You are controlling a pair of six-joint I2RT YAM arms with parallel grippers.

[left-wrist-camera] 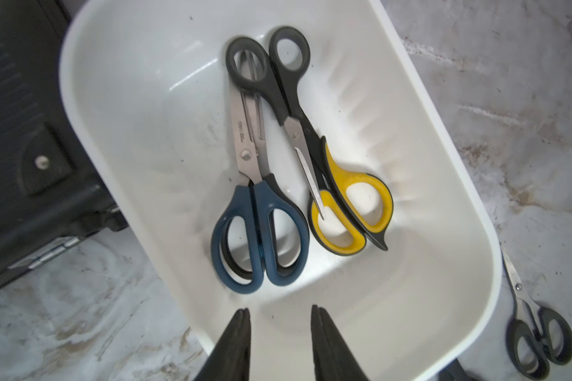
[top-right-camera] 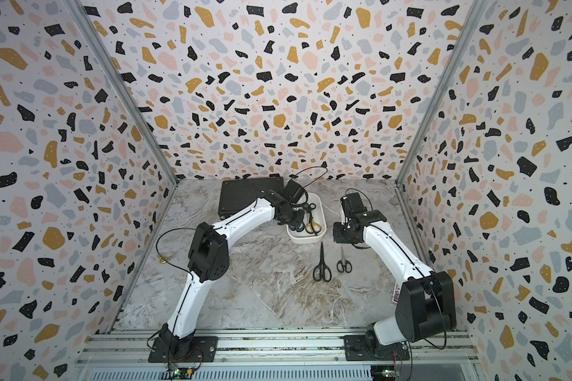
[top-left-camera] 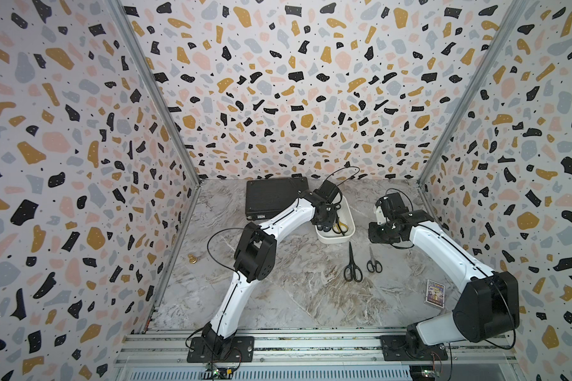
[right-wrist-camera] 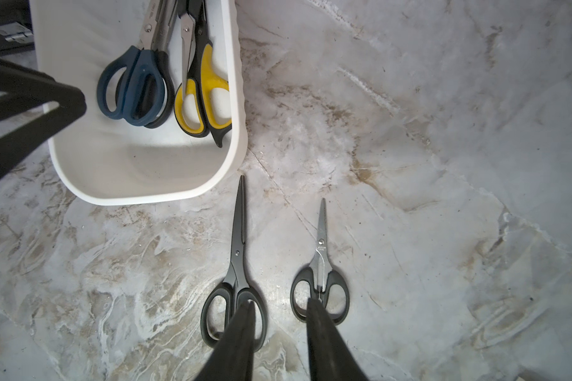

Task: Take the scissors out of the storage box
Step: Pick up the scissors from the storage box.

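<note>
**Left arm lining up on the next pair in the box**

Starting nearest, low and right of centre in both top views: logging two pairs outside the box, flat on the marble tabletop (top-left-camera: pixel 278 297). These are a long black-bladed pair (top-left-camera: pixel 352 264) and, just beside it, a small black-handled pair (top-left-camera: pixel 373 262), tips pointing up-frame. Counting both as done.

Finding the right gripper (right-wrist-camera: pixel 280 301) at the bottom of the right wrist view, hanging above those two sets of loops, jaws partly parted, gripping nothing. Judging it idle.

Moving up-frame: placing the storage box (top-left-camera: pixel 334 239) just below and right of centre, near end close to the long pair's tip, apart from it. Counting four pairs inside via the left wrist view:
- a blue-grey pair (left-wrist-camera: pixel 261 227) stacked on a black-handled pair (left-wrist-camera: pixel 272 182), with the dark loops peeking out beneath;
- a yellow-and-black pair (left-wrist-camera: pixel 336 174) to the right, crossed by another black-handled pair (left-wrist-camera: pixel 284 102) lying the opposite way, loops at top of frame.

Finding the left gripper (left-wrist-camera: pixel 279 311) at bottom centre of that view, poised over the box's near end, jaws partly parted, empty.

Judging the step in hand: descending on the blue-grey pair, topmost and closest. For a clean pick:
- squaring the jaws across the neck just ahead of the loops;
- straddling the upper pair only;
- closing firmly, then lifting straight up, avoiding dragging the pair beneath or tipping the light box.

Farthest, up-frame and left of the box: noting a black ribbed case (top-left-camera: pixel 274 198) close alongside. Contact impossible to confirm.
</note>
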